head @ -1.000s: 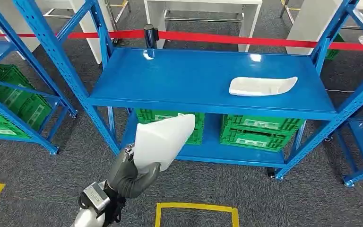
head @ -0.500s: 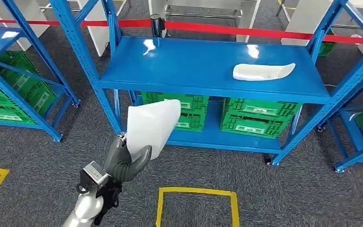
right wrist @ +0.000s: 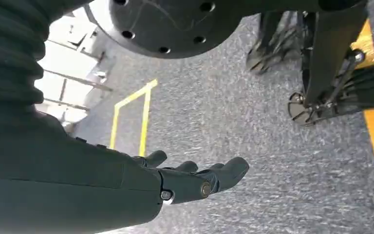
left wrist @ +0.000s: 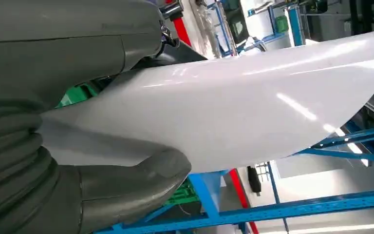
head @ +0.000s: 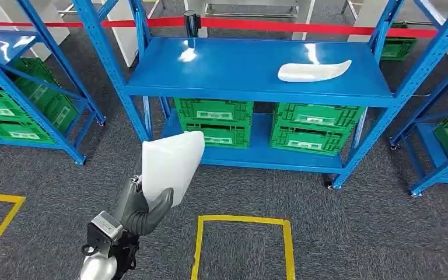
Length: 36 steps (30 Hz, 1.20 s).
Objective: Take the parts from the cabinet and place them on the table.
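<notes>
Overall light: bright, even room light is falling from overhead and colours are reading clearly.
Glare: white ceiling reflections are shining on the glossy blue metal shelf (head: 239, 67), near its back edge.
Sheen: streaks of light are running across the curved white plastic panel (left wrist: 253, 97) in the left wrist view.
Shadows: soft shade is lying under the shelf, around the green plastic crates (head: 213, 119).
Overexposure: pale areas are blowing out to white behind the grey ribbed right hand (right wrist: 195, 180).
Focus: the speckled grey carpet (head: 338, 233) is staying sharp; close grey covers are looking slightly soft.
</notes>
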Motion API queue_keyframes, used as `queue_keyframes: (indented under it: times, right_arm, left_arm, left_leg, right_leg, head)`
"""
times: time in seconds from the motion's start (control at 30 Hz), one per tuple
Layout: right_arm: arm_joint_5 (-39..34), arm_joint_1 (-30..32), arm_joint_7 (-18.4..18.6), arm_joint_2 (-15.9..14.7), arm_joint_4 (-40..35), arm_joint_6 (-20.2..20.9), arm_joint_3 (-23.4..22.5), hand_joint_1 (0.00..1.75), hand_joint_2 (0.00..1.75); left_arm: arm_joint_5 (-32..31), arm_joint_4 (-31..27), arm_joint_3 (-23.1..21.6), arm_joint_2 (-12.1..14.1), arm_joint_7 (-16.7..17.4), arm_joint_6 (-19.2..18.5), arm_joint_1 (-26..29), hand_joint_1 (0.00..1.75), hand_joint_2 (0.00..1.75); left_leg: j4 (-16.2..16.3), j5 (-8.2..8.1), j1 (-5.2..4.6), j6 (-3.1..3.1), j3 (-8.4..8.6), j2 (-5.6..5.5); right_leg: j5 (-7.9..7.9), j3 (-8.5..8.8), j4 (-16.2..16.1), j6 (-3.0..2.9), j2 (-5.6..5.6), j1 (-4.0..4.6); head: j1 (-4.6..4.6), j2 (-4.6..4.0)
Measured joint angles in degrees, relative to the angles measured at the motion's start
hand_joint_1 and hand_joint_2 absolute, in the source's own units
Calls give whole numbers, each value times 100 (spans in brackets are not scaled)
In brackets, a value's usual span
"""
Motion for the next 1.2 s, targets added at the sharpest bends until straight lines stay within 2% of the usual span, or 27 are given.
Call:
queue_keyframes:
  times: [0.03, 0.1, 0.13, 0.17, 0.2, 0.23, 0.3, 0.33, 0.37, 0.43, 0.47, 0.5, 0.53, 0.6, 0.67, 0.7, 0.73, 0.8, 0.83, 0.87, 0.9, 0.97, 1.0, 1.03, 1.07, 1.17, 1.2]
  right_arm:
    - [-9, 2, -53, 0, 0, 7, 0, 0, 175]
    - [17, 0, -155, 0, 0, 24, 4, 0, 175]
    - [33, 1, -186, 0, 0, 26, 15, 0, 175]
    - [48, 19, -199, -4, 0, 26, 22, 0, 175]
    - [65, 17, -217, -7, 0, 29, 30, 0, 175]
    - [79, 15, -219, -7, 0, 31, 44, 0, 175]
    - [81, 13, -241, -4, 0, 44, 50, 0, 175]
    - [81, 11, -239, -4, 0, 59, 52, 0, 175]
    - [81, 12, -236, -4, 0, 72, 55, 0, 175]
    - [81, 11, -221, -4, 0, 74, 57, 0, 175]
    - [81, 10, -201, -4, 0, 72, 57, 0, 175]
    - [79, 1, -186, -2, 0, 72, 57, 0, 175]
    - [76, -11, -182, 2, 0, 74, 57, 0, 175]
    - [48, -1, -184, 20, 0, 74, 57, 0, 175]
    - [20, 12, -175, 37, 0, 74, 57, 0, 175]
    - [4, 8, -173, 50, 2, 72, 55, 0, 175]
    - [-18, 5, -171, 50, 0, 68, 55, 0, 175]
    - [-26, 13, -171, 50, 0, 48, 55, 0, 175]
    - [-26, 16, -171, 50, 0, 42, 55, 0, 175]
    - [-33, 19, -173, 50, 0, 39, 52, 0, 175]
    - [-39, 21, -182, 50, 0, 39, 48, 0, 175]
    - [-53, 24, -212, 50, 0, 39, 44, 0, 175]
    - [-59, 20, -232, 50, 0, 39, 44, 0, 175]
    - [-66, 14, -243, 50, 0, 42, 42, 0, 175]
    - [-77, 13, -256, 50, 0, 46, 42, 0, 175]
    - [-116, 25, -256, 48, 0, 46, 24, 0, 175]
    - [-134, 36, -236, 42, 0, 46, 9, 0, 175]
  left_arm:
    - [-15, -26, 7, 0, 0, -2, 2, 175, 175]
    - [-26, -66, 44, 0, 4, -2, 47, 175, 175]
    - [-35, -85, 63, 2, 2, -2, 79, 175, 175]
    - [-39, -99, 74, 2, 2, -2, 106, 175, 175]
    - [-39, -120, 88, 0, 4, -2, 120, 175, 175]
    - [-44, -147, 96, 0, 4, -2, 149, 175, 175]
    - [-66, -188, 112, 0, 18, -2, 214, 175, 175]
    - [-85, -195, 122, 0, 26, -9, 244, 175, 175]
    - [-105, -197, 135, -2, 42, -24, 264, 175, 175]
    - [-116, -206, 151, -4, 61, -50, 291, 175, 175]
    - [-118, -223, 157, -7, 68, -63, 298, 175, 175]
    - [-120, -238, 160, -11, 72, -89, 296, 175, 175]
    - [-120, -265, 168, -22, 74, -109, 306, 175, 175]
    - [-118, -269, 190, -26, 83, -158, 299, 175, 175]
    - [-109, -252, 199, -33, 98, -190, 299, 175, 175]
    - [-94, -232, 219, -33, 94, -199, 301, 175, 175]
    - [-85, -212, 236, -33, 87, -210, 295, 175, 175]
    - [-59, -162, 249, -31, 61, -221, 262, 175, 175]
    - [-44, -131, 258, -31, 48, -221, 249, 175, 175]
    - [-31, -92, 269, -31, 37, -221, 232, 175, 175]
    - [-7, -57, 286, -31, 26, -216, 213, 175, 175]
    - [31, 2, 319, -31, 18, -192, 127, 175, 175]
    - [48, 28, 332, -33, 15, -179, 59, 175, 175]
    - [68, 52, 339, -35, 17, -177, -15, 175, 175]
    - [79, 72, 343, -39, 9, -175, -88, 175, 175]
    - [94, 181, 383, -41, 7, -168, -186, 175, 175]
    - [94, 216, 383, -53, 4, -168, -234, 175, 175]
  left_leg:
    - [-450, -172, -36, 25, 294, -4]
    - [-471, -174, -63, 125, 197, -2]
    - [-465, -133, -87, 184, 167, 0]
    - [-509, -23, -46, 265, 105, 21]
    - [-510, 50, -43, 306, 27, 51]
    - [-509, 128, -43, 361, -66, 49]
    - [-502, 287, -50, 369, -270, 52]
    - [-485, 374, -53, 367, -356, 56]
    - [-457, 456, -52, 358, -482, 60]
    - [-383, 593, -43, 322, -734, 60]
    - [-339, 650, -37, 298, -847, 60]
    - [-286, 697, -37, 274, -915, 58]
    - [-238, 741, -63, 224, -990, 47]
    - [-247, 835, -52, 148, -988, 68]
    - [-326, 965, -39, 64, -999, 66]
    - [-252, 833, -13, 42, -1047, 38]
    - [-29, 427, -15, 13, -1142, 23]
    - [749, -286, 1, -44, -1294, 18]
    - [1123, -457, 1, -61, -1334, 18]
    - [1376, -438, 1, -65, -1321, 18]
    - [1426, -258, 1, -63, -1213, 18]
    - [887, 148, 0, -18, -676, 12]
    - [360, 137, -4, 19, -257, 4]
    - [-197, -103, -30, 58, 165, -6]
    - [-569, -250, -47, 94, 345, -6]
    - [-541, -107, -79, 232, 176, 4]
    - [-554, -13, -40, 288, 99, 47]
  right_leg:
    - [40, -34, 26, 33, 9, 21]
    - [163, -33, -16, 101, -6, -2]
    - [228, -34, -53, 155, -4, -20]
    - [243, -66, -51, 205, 15, -24]
    - [17, -133, 57, 236, 38, -38]
    - [-393, -225, 335, 249, 46, -35]
    - [-1082, -395, 1162, 275, 65, -41]
    - [-1208, -435, 1541, 284, 68, -40]
    - [-1115, -397, 1748, 285, 69, -41]
    - [-664, -17, 1497, 277, 68, -45]
    - [-544, 347, 1059, 266, 68, -45]
    - [-617, 732, 571, 250, 69, -46]
    - [-940, 1098, -33, 212, 79, -11]
    - [-945, 1006, -45, 144, 94, 9]
    - [-821, 936, -77, 29, 78, 13]
    - [-727, 877, -90, -25, 32, -11]
    - [-644, 781, -99, -76, 36, -12]
    - [-487, 591, -96, -92, 27, -5]
    - [-408, 491, -89, -89, 23, -1]
    - [-327, 383, -83, -83, 18, 3]
    - [-244, 297, -72, -75, 12, 5]
    - [-86, 72, -51, -45, 9, 10]
    - [-10, -10, -37, -26, 10, 11]
    - [39, -51, -21, 6, 14, 30]
    - [104, -81, -12, 38, 4, 35]
    - [312, -97, -99, 165, 7, 23]
    - [237, -139, -45, 204, 35, -26]
  head:
    - [0, 0]
    - [-7, 0]
    - [-5, 0]
    - [-7, 0]
    - [-2, 0]
    - [11, 0]
    - [17, 0]
    - [17, 0]
    - [20, -2]
    - [22, 0]
    - [22, 0]
    - [22, 0]
    - [31, 0]
    - [26, 0]
    - [28, 0]
    - [33, 0]
    - [9, 0]
    - [4, 0]
    - [2, 0]
    - [2, 0]
    - [2, 0]
    - [0, 0]
    - [0, 0]
    - [0, 0]
    - [4, 0]
    - [-13, 0]
    - [-26, 0]
